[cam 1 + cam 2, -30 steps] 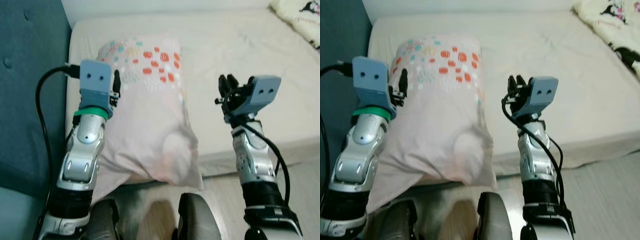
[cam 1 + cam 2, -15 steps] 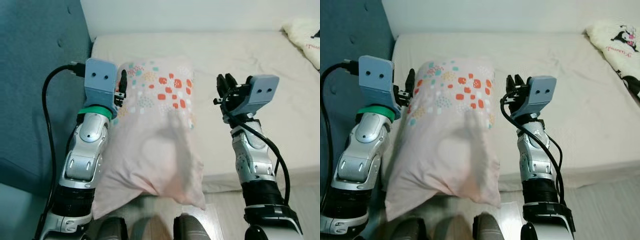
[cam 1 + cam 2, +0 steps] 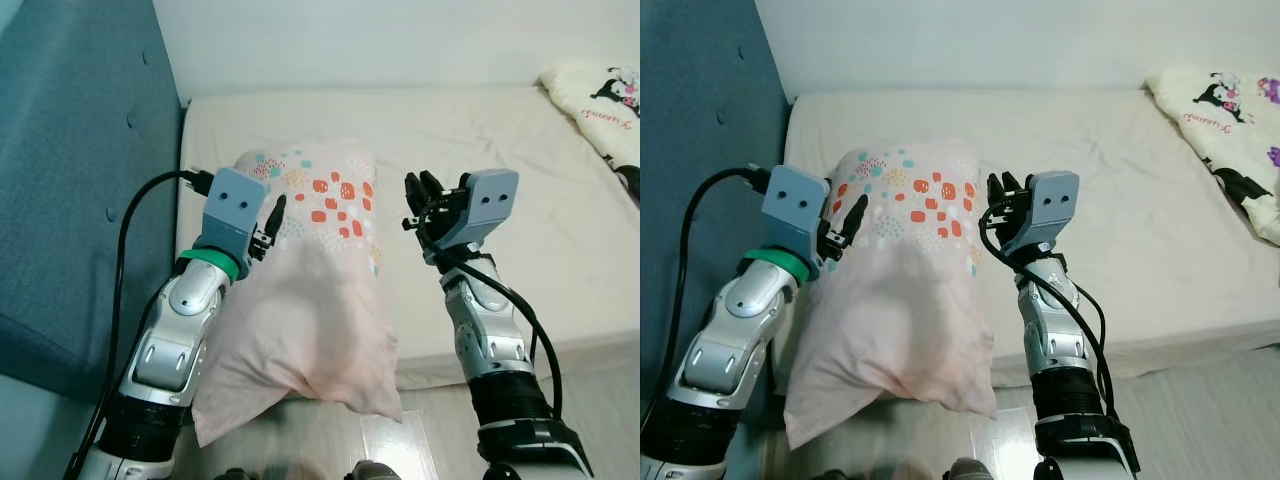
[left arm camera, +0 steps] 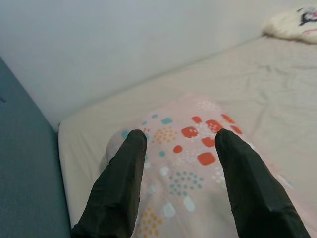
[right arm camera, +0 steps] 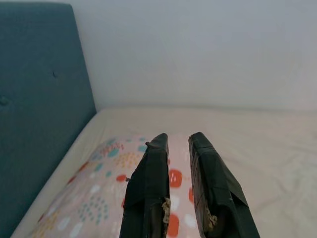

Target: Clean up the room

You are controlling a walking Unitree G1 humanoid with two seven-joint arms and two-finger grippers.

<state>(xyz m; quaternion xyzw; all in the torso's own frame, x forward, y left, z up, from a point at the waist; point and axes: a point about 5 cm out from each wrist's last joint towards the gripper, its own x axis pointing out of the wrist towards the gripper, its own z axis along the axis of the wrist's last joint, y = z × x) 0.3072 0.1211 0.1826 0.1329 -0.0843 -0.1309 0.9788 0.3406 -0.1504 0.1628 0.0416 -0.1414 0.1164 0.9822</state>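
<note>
A pale pink pillow (image 3: 310,290) with coloured dots lies lengthwise on the bed (image 3: 520,130), its near end hanging over the mattress's front edge. My left gripper (image 3: 271,213) hovers at the pillow's left side, open, with the dotted end showing between its fingers (image 4: 124,168) in the left wrist view. My right gripper (image 3: 421,190) is raised just right of the pillow, above the mattress. Its fingers (image 5: 151,173) are shut with nothing between them and point toward the pillow's far end.
A tall teal padded headboard (image 3: 70,180) runs along the left. A white blanket with cartoon prints (image 3: 1220,130) lies bunched at the bed's far right. Light wood floor (image 3: 1200,400) shows in front of the mattress. A white wall backs the bed.
The camera has shifted, showing more of the bed and blanket. Both arms have leaned inward, bringing the grippers closer to the pillow's sides. The pillow lies as before.
</note>
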